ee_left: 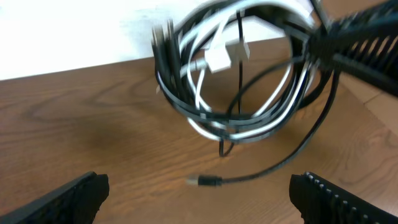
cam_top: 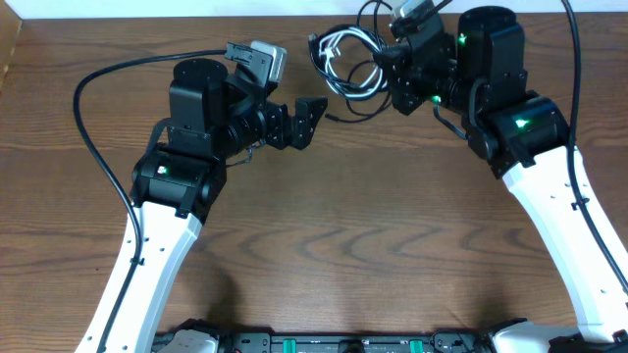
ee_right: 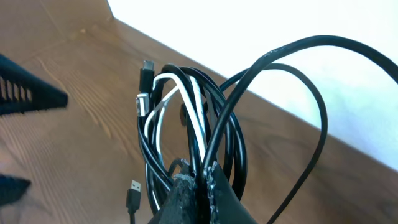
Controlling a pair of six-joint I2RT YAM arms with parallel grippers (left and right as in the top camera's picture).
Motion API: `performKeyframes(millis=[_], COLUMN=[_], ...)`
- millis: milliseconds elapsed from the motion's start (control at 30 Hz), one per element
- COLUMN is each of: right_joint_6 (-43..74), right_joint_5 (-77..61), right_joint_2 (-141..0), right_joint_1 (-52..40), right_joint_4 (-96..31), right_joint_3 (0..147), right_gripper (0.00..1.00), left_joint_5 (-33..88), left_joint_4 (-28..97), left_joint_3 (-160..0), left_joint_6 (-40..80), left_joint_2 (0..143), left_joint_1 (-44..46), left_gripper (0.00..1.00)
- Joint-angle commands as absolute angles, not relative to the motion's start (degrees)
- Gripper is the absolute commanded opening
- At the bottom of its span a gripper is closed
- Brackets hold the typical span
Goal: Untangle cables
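Observation:
The cables (cam_top: pixel 350 67) are a tangled coil of black and white cords at the back of the table. My right gripper (cam_top: pixel 391 61) is shut on the coil and holds it lifted; in the right wrist view the fingers (ee_right: pixel 200 186) pinch black strands of the cables (ee_right: pixel 186 124). A loose black plug end (ee_left: pixel 208 181) hangs above the wood, and a USB plug (ee_right: pixel 132 198) hangs low. My left gripper (cam_top: pixel 316 118) is open and empty, left of the coil, facing the cables (ee_left: pixel 236 81); its fingers (ee_left: pixel 199 196) straddle bare wood.
The wooden table (cam_top: pixel 343 235) ends at a white wall behind the coil. Thick black arm wires (cam_top: pixel 93 147) loop at the left and over the right arm.

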State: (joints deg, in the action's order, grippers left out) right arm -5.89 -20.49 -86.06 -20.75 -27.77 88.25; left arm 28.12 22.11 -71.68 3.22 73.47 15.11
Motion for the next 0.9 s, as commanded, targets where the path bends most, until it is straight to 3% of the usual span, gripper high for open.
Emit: performKeyframes(millis=[0, 433, 567, 767, 867], right_joint_6=[-3.68, -3.38, -3.46, -3.42, -3.42], right_joint_5=[-22.9, -23.14, -23.09, -23.11, -23.22], right_joint_2=[-83.88, -83.18, -82.39, -82.39, -82.39], right_joint_1=[-21.76, -22.57, -22.61, -22.61, -22.61], right_joint_4=[-26.5, -25.93, -26.39, -26.76, -26.81], right_joint_3=[91.05, 93.93, 93.97, 93.97, 93.97], right_gripper=[0.01, 0.01, 0.01, 0.01, 0.01], left_joint_5=[28.01, 27.77, 22.9, 22.35, 29.02], left_joint_4=[22.22, 19.68, 19.62, 17.06, 16.14], left_joint_3=[-73.1, -73.1, -73.1, -73.1, -73.1], left_joint_6=[3.75, 3.75, 3.68, -4.32, -7.09], left_joint_2=[73.43, 73.43, 74.13, 74.52, 75.07], left_joint_1=[16.73, 19.64, 19.64, 19.64, 19.64], left_gripper=[0.98, 0.98, 0.98, 0.98, 0.98])
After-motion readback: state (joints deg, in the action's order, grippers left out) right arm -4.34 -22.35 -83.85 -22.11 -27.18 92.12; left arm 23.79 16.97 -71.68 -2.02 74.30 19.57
